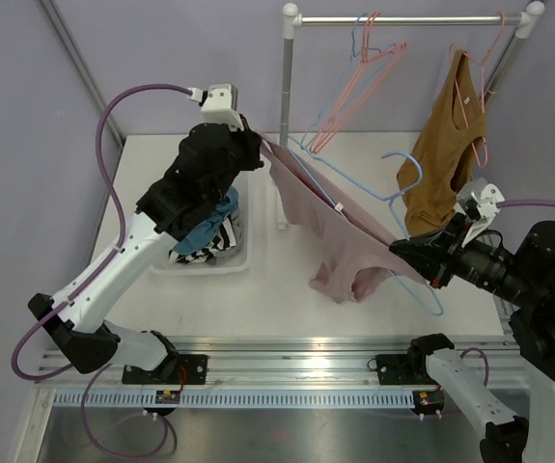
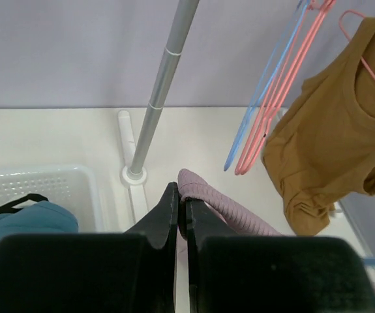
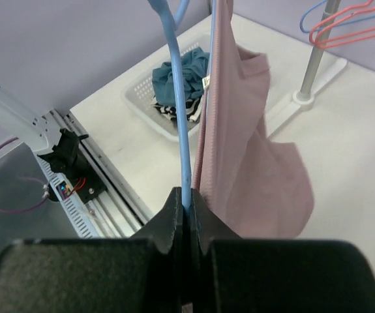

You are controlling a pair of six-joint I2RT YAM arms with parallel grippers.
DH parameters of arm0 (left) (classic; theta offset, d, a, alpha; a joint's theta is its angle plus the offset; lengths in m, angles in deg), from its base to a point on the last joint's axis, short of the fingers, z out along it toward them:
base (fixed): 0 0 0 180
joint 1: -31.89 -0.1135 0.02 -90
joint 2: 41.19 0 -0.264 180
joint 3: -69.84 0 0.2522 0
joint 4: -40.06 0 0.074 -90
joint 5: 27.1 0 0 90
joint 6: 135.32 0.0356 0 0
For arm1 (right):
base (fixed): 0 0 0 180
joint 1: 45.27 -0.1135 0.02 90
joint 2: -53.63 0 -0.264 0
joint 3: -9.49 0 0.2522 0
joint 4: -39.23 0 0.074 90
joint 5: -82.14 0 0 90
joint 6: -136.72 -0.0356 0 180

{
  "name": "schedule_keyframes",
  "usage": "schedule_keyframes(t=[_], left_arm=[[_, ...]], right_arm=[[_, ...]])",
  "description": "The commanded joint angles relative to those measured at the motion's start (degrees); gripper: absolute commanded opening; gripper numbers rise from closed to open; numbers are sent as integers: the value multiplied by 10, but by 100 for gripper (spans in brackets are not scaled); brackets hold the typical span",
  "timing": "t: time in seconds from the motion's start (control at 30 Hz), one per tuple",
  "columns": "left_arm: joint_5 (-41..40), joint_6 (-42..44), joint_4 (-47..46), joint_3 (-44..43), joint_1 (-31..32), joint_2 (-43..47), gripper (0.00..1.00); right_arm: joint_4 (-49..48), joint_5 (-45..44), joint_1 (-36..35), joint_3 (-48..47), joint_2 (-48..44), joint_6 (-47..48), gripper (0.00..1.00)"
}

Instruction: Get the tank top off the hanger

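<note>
Pull-off step: the left end effector (image 2: 181, 203) pinches the pink tank top (image 1: 340, 236) by its edge and the right end effector (image 3: 186, 203) clamps the blue hanger (image 3: 182, 130). The top is stretched between them above the worktop (image 1: 258, 299). Next, they likely need to draw apart to slip it free.

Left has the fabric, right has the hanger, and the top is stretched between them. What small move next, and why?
Probably draw the left end effector slightly left, away from the blue hanger. It pinches the pink tank top, the right end effector clamps the hanger, and the fabric lies taut along the hanger's arm.
</note>
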Motion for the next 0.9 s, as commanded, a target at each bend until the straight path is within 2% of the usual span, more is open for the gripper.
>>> schedule_keyframes(t=[0.0, 0.03, 0.07, 0.1, 0.13, 0.17, 0.2, 0.33, 0.37, 0.43, 0.47, 0.57, 0.63, 0.7, 0.73, 0.8, 0.83, 0.87], left_arm=[[69, -36, 8, -8, -12, 14, 0], [105, -21, -1, -1, -12, 21, 0], [144, -13, -31, 10, -12, 27, 0], [226, -7, -52, 44, -12, 36, 0], [272, 12, -73, 62, -12, 56, 0], [346, 19, -115, 87, -10, 67, 0], [377, 23, -134, 110, -10, 78, 0], [449, 33, -179, 217, -9, 125, 0], [470, 35, -181, 229, -9, 129, 0], [473, 32, -187, 274, -9, 139, 0], [457, 32, -192, 288, -9, 147, 0], [401, 19, -179, 319, -8, 149, 0], [406, 13, -178, 330, -7, 145, 0], [373, -2, -178, 344, -3, 141, 0], [349, -4, -158, 342, -2, 138, 0], [289, -9, -136, 333, 1, 128, 0], [278, -10, -129, 331, 1, 125, 0], [258, -10, -116, 328, 3, 123, 0]], right_arm=[[-181, 35, -4, 68, -34, -44, 0], [-240, 36, -4, 124, -46, -73, 0], [-362, 38, -4, 153, -51, -121, 0], [-420, 36, -3, 200, -51, -142, 0], [-479, 31, -4, 221, -46, -166, 0], [-585, 24, -4, 238, -42, -208, 0], [-639, -4, -4, 266, -37, -226, 0], [-893, -83, -4, 320, 5, -301, 0], [-931, -108, -4, 329, 12, -325, 0], [-1037, -188, -3, 367, 27, -343, 0], [-1051, -209, -3, 376, 33, -349, 0], [-973, -274, -4, 362, 22, -280, 0], [-1045, -326, -4, 430, -5, -265, 0], [-1039, -351, -3, 466, -40, -239, 0], [-913, -353, -4, 451, -54, -179, 0], [-738, -380, -3, 375, -78, -159, 0], [-579, -399, -3, 348, -77, -155, 0], [-512, -409, -3, 322, -73, -148, 0]])
